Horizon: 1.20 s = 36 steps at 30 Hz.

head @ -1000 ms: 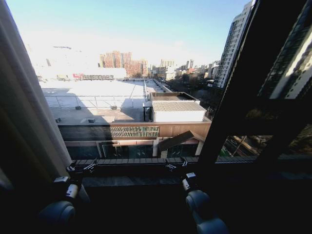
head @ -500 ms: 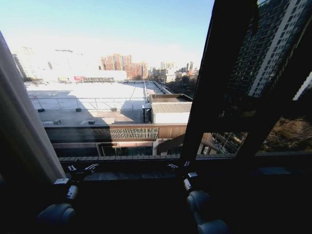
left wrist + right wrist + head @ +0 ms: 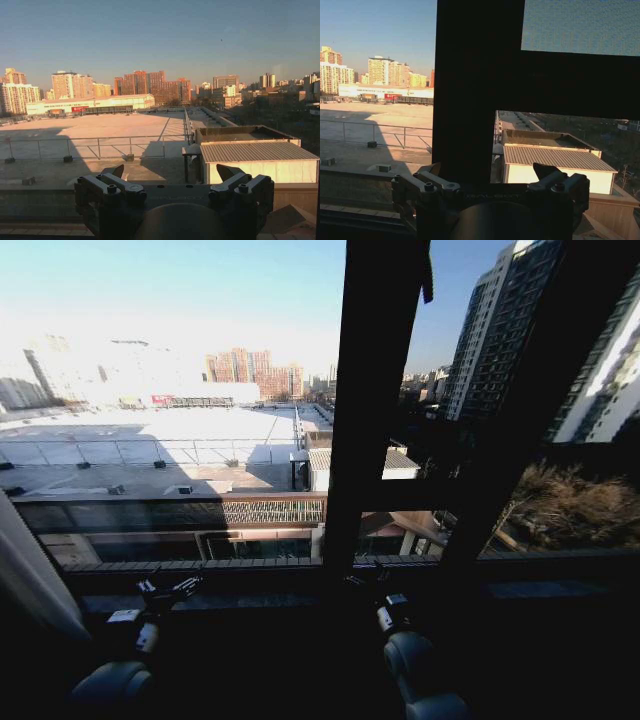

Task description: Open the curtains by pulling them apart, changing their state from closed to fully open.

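Note:
A strip of off-white pleated curtain [image 3: 30, 580] shows at the lower left of the head view, drawn away from the glass. My left gripper [image 3: 165, 590] is held low in front of the window sill, open, with nothing between its fingers [image 3: 118, 171]. My right gripper [image 3: 365, 582] is held low beside it, facing the dark window frame post [image 3: 370, 390]. It is also open [image 3: 487, 170] and holds nothing. Neither gripper touches the curtain.
The bare glass looks out on rooftops and tall buildings. The dark frame post [image 3: 475, 90] and a crossbar [image 3: 560, 460] stand at centre and right. The dark window sill [image 3: 250, 600] runs just beyond both grippers.
I have moved sideways to the right. The frame post now stands at centre and the curtain strip has slid to the left edge. Both arms keep their pose.

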{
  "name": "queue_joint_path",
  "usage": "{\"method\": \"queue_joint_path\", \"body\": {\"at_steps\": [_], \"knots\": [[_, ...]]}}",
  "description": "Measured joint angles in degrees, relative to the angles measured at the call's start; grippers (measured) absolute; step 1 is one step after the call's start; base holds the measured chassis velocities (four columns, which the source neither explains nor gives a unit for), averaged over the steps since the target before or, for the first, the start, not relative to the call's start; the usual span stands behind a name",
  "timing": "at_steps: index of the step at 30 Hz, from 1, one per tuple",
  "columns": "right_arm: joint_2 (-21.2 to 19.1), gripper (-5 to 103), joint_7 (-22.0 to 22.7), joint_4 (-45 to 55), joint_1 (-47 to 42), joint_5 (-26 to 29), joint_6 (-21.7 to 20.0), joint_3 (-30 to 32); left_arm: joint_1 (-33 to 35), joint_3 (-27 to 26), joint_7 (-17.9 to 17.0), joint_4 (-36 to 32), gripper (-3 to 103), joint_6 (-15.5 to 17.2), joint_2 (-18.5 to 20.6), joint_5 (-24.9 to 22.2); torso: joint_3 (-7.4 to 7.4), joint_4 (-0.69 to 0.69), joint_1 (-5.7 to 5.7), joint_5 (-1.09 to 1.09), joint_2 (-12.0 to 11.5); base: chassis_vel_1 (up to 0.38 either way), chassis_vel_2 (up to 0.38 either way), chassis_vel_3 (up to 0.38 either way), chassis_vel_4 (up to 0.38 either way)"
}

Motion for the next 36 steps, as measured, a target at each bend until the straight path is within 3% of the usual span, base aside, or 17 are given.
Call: {"method": "queue_joint_path", "body": {"at_steps": [24,36], "knots": [[-1.0,100,0.5,-1.6,1.0,0.4,-0.3,0.4,-1.2,1.5,0.0,2.0,100,-0.8,-0.9,0.9,0.00,0.00,0.00,-0.01,0.0,-0.304,-0.395,0.303,0.402],[-1.2,100,0.7,-0.4,0.4,1.6,-0.4,1.3,-0.5,2.2,-0.2,1.6,100,-1.1,-0.8,1.8,-0.02,0.03,-0.03,-0.02,0.0,-0.109,-0.424,0.111,0.421]]}}
